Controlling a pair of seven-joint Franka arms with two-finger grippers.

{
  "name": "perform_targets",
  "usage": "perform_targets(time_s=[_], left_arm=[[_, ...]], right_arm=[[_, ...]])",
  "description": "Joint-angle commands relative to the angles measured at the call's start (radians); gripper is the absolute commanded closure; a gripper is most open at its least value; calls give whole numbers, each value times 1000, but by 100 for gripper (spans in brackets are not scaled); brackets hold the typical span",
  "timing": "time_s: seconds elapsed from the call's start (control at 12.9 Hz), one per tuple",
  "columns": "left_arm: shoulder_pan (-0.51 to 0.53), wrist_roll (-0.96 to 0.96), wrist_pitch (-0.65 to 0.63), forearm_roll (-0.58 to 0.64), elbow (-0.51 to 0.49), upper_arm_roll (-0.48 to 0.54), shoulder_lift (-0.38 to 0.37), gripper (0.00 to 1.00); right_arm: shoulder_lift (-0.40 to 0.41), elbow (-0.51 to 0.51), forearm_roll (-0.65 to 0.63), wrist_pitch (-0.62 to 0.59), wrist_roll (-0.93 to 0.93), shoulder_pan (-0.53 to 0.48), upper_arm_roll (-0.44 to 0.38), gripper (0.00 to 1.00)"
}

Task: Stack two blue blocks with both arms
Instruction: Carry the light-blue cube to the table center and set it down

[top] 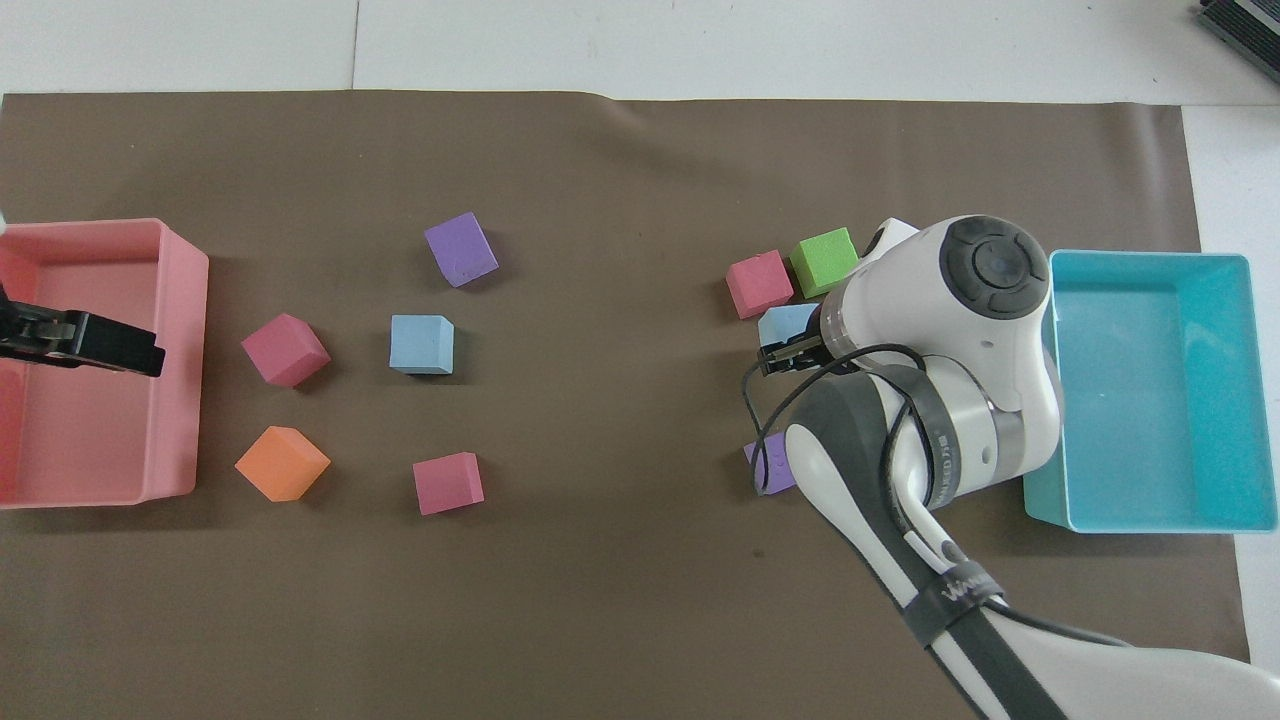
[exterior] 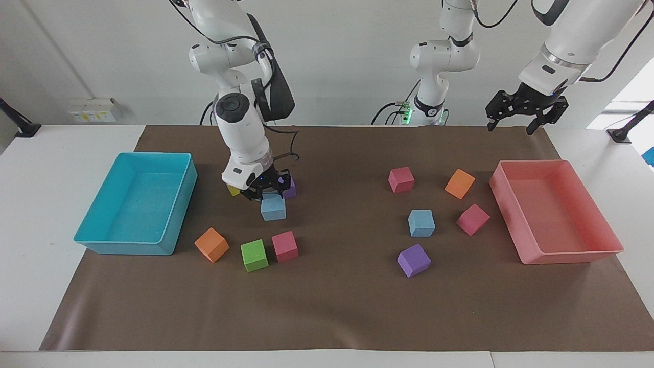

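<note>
My right gripper [exterior: 269, 198] is shut on one blue block [exterior: 273, 209] and holds it a little above the mat, over the spot between the purple cube [exterior: 290, 188] and the pink cube [exterior: 284, 246]. In the overhead view the held block [top: 783, 322] shows beside the arm's wrist. The second blue block [exterior: 421, 223] lies on the mat toward the left arm's end, also seen from overhead [top: 421, 343]. My left gripper [exterior: 526, 115] is open and empty, raised over the pink tray [exterior: 567, 255]; it waits there.
A turquoise tray [exterior: 127, 247] stands at the right arm's end. Orange [exterior: 211, 245], green [exterior: 254, 255] and yellow [exterior: 233, 190] cubes lie near the held block. Pink [exterior: 401, 179], orange [exterior: 460, 183], pink [exterior: 472, 219] and purple [exterior: 414, 260] cubes surround the second blue block.
</note>
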Motion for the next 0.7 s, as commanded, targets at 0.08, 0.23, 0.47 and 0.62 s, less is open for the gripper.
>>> perform_targets(time_s=[0.08, 0.23, 0.47, 0.62], left_arm=[[6, 1, 11, -5, -24, -1, -22, 0], [8, 1, 11, -5, -24, -1, -22, 0], [8, 1, 11, -5, -24, -1, -22, 0], [8, 1, 11, -5, -24, -1, -22, 0]], right_arm=[[135, 147, -18, -33, 235, 126, 1, 100], [171, 163, -18, -19, 317, 171, 1, 100], [240, 219, -15, -10, 414, 226, 1, 100], [241, 224, -10, 16, 460, 243, 1, 100]])
